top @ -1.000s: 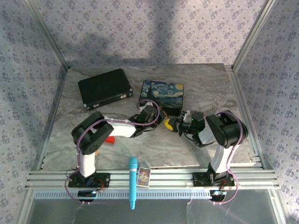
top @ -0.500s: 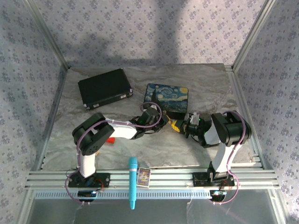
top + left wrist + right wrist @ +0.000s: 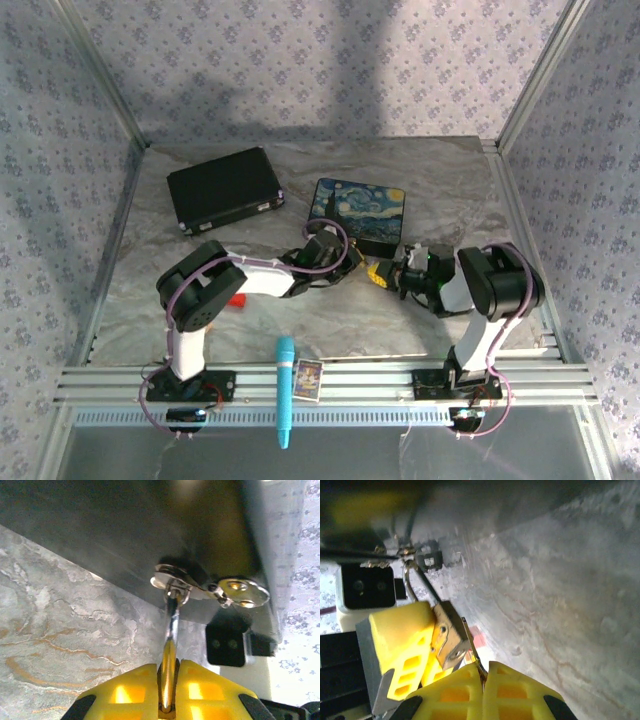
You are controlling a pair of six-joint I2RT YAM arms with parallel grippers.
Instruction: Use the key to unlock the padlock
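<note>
One padlock (image 3: 449, 635) is what I am working on: a tiny brass-gold block with small rivets on its face and a silvery U-shaped shackle (image 3: 413, 586), tilted and seen nearly edge-on from the left wrist. The shackle is looped through one metal hasp (image 3: 172, 577) on the dark side wall of the painted box (image 3: 358, 200), so the lock hangs just beside that wall above the counter (image 3: 450, 180), between my two pincers. The left pincer (image 3: 168, 680) has its yellow pads clamped narrowly on the brass body, the shackle rising straight out from between them. The right pincer (image 3: 482, 680) has its pads pressed almost together on one thin metal sliver, which I take to be the key (image 3: 476, 661). It reaches up to the lower corner of the lock, but I cannot tell whether it sits in the keyway. From above I count two arms meeting in front of the box. Farther out there is one black case (image 3: 222, 188) at the back left and one small red thing (image 3: 236, 298) by the left arm. One teal pen-shaped tool (image 3: 285, 385) and one small card (image 3: 308, 380) lie on the front rail.
</note>
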